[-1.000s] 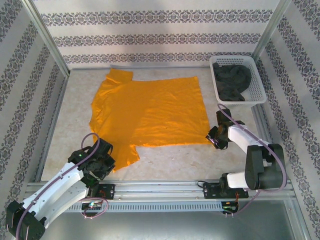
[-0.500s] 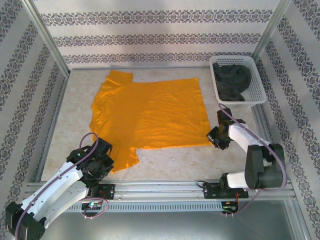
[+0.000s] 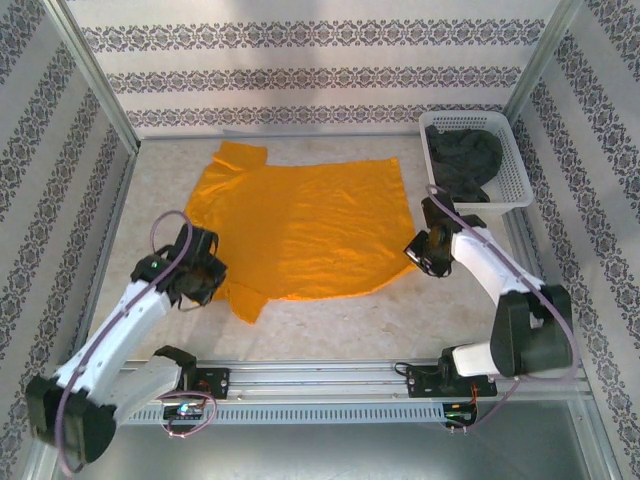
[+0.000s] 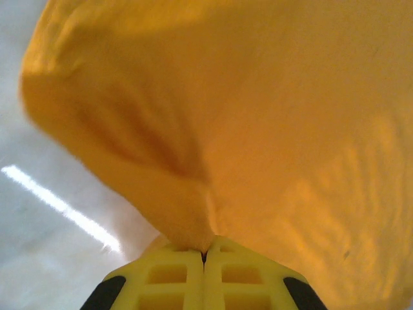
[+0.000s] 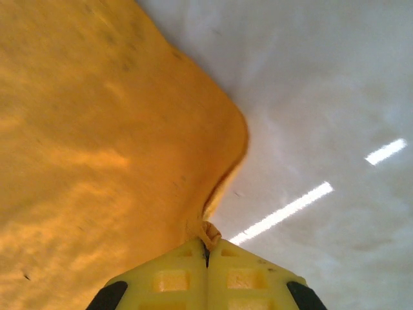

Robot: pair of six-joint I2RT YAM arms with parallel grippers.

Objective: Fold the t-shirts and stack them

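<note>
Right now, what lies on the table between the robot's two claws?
In the top view, the orange t-shirt stretches across that whole gap; the left gripper and right gripper each pinch its near edge.

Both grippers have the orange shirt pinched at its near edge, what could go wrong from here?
Slip: the left gripper and right gripper each pinch only a small nub of the orange t-shirt at their tips, so it may pull free. Bunching: the near sleeve lies loose beside the left gripper and may fold under crookedly. Bump: the right arm sits close to the white basket.
</note>
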